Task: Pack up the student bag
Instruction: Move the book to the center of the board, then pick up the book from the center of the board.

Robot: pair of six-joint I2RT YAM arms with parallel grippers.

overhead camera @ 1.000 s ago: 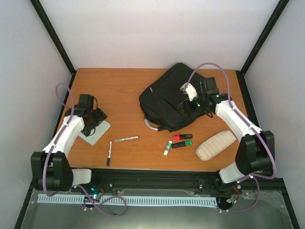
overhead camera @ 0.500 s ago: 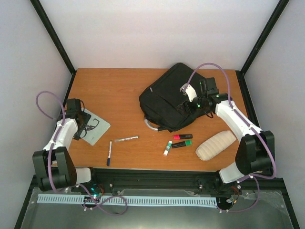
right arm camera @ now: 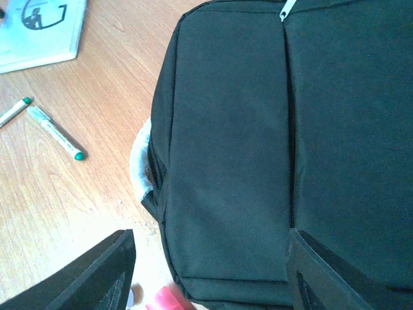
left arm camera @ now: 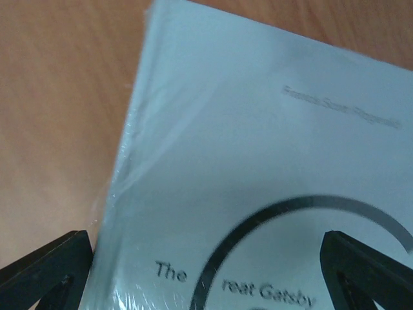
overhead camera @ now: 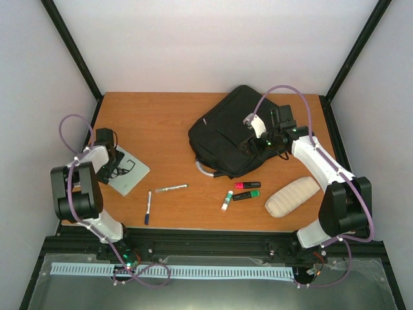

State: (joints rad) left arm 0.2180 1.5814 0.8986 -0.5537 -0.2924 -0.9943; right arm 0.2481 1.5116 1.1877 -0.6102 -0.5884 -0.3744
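The student bag (overhead camera: pixel 226 132) is a large black backpack lying flat at the table's back centre, grey loop handle (overhead camera: pixel 205 170) toward the front. It fills most of the right wrist view (right arm camera: pixel 258 129), zips closed. My right gripper (overhead camera: pixel 253 145) hovers over the bag's right front part, open and empty (right arm camera: pixel 213 284), its jaws wide apart. A pale blue book (overhead camera: pixel 131 173) titled "The Great Gatsby" lies at the left. My left gripper (overhead camera: pixel 111 161) is low over its left part, open and empty (left arm camera: pixel 206 284), one finger (left arm camera: pixel 45 271) past the book's edge.
A white marker (overhead camera: pixel 171 188), a blue pen (overhead camera: pixel 148 206), a green-capped stick (overhead camera: pixel 226 201), a pink highlighter (overhead camera: pixel 247 185) and a green highlighter (overhead camera: pixel 246 195) lie in front of the bag. A beige ribbed pouch (overhead camera: pixel 293 196) lies at the front right.
My left arm has folded back toward the table's left edge, and its gripper has shifted left over the book. The right arm and the bag have not moved.
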